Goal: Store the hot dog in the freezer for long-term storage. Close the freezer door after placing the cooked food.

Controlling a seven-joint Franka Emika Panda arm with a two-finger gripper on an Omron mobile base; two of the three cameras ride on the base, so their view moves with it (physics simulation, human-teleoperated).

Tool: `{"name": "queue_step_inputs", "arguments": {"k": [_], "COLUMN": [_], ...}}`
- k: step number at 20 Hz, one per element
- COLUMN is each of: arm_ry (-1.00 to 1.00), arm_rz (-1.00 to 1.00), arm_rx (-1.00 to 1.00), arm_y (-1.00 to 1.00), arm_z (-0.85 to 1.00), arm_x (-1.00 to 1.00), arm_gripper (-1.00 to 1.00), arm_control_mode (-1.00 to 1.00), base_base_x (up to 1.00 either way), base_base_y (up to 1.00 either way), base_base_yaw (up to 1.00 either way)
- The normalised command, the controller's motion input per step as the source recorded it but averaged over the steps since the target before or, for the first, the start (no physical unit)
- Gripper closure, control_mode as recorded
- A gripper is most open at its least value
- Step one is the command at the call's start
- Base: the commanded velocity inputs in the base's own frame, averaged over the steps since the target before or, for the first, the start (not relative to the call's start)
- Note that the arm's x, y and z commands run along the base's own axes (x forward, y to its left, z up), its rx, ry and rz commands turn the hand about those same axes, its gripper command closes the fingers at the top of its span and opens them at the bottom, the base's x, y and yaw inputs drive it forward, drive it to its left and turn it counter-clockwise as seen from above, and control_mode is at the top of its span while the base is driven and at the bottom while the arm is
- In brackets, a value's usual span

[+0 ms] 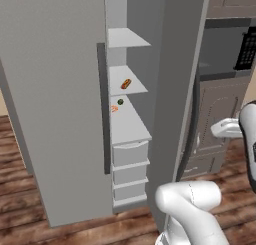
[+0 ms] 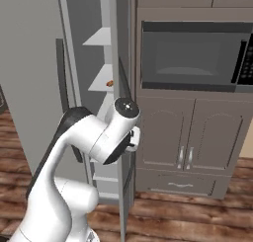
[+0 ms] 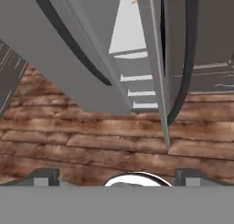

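Left base view: the hot dog [image 1: 126, 83] lies on a white shelf at upper centre inside the freezer [image 1: 131, 69]; the freezer door [image 1: 55, 104] stands open at right.

Right base view: hot dog [image 2: 109, 83] at upper left.

Hand view: claw [image 3: 116, 176] spread, empty, above wooden floor [image 3: 91, 145].

The arm [image 2: 94, 137] comes up off its base, bends at a fat white elbow and folds forward, so the wrist sits about chest height with a round dark-rimmed cap on top. From the other side you just see the elbow [image 1: 190, 199] low down and a bit of the forearm off at the right edge. The gripper [image 3: 117, 175] looks down toward the floor, tips spread wide apart, nothing between them.
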Motion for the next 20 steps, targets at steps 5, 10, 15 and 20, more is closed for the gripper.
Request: {"name": "queue_step_inputs", "arguments": {"k": [5,10,15,20], "arm_ry": [-0.28,-0.05,-0.11,-0.24], "arm_rz": [0.06,0.00,0.01,0.09], "arm_rx": [0.00,0.00,0.00,0.00], "arm_y": [-0.49,-0.04,-0.01,0.00], "arm_z": [-0.05,-0.05,-0.02,-0.09], "arm_x": [0.29,0.19,0.35,0.76], "arm_gripper": [-1.00,-1.00,-1.00,-1.00], "arm_control_mode": [-1.00,-1.00,-1.00,-1.00], "base_base_x": [0.00,0.00,0.00,0.00], "base_base_y": [0.00,0.00,0.00,0.00], "base_base_yaw": [0.00,0.00,0.00,0.00]}}
